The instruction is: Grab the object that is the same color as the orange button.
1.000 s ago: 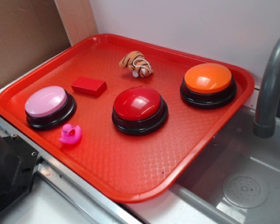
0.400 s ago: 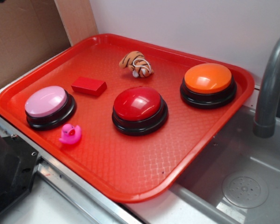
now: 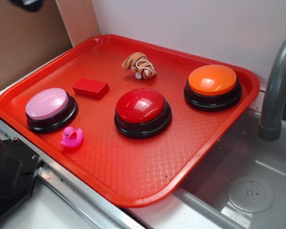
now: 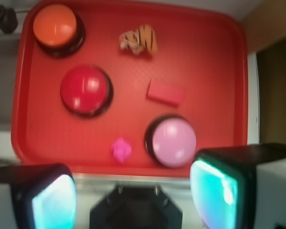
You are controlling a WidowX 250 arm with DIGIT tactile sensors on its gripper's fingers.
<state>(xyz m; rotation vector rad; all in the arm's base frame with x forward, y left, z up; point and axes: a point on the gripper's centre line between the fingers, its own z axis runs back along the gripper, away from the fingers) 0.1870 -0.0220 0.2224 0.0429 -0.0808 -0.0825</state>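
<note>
A small orange tiger toy [image 3: 139, 65] with dark stripes lies at the back of the red tray [image 3: 133, 191]; the wrist view shows the tiger toy [image 4: 138, 40] near the top. The orange button [image 3: 212, 86] stands on the tray's right side, and in the wrist view the orange button [image 4: 56, 28] is at top left. My gripper [image 4: 133, 195] hovers high above the tray's near edge, open, with nothing between its fingers [image 4: 214, 188]. In the exterior view only a dark bit of the gripper [image 3: 26, 4] shows at the top left edge.
A red button [image 3: 142, 112] sits mid-tray, a pink button [image 3: 50, 109] at its left, a flat red block [image 3: 90, 88] behind that, a pink duck [image 3: 71, 137] near the front edge. A sink with a grey faucet [image 3: 276, 86] lies to the right. A black device [image 3: 7, 176] is at front left.
A dark part of the arm has come into the top left corner of the exterior view. The things on the tray have not moved.
</note>
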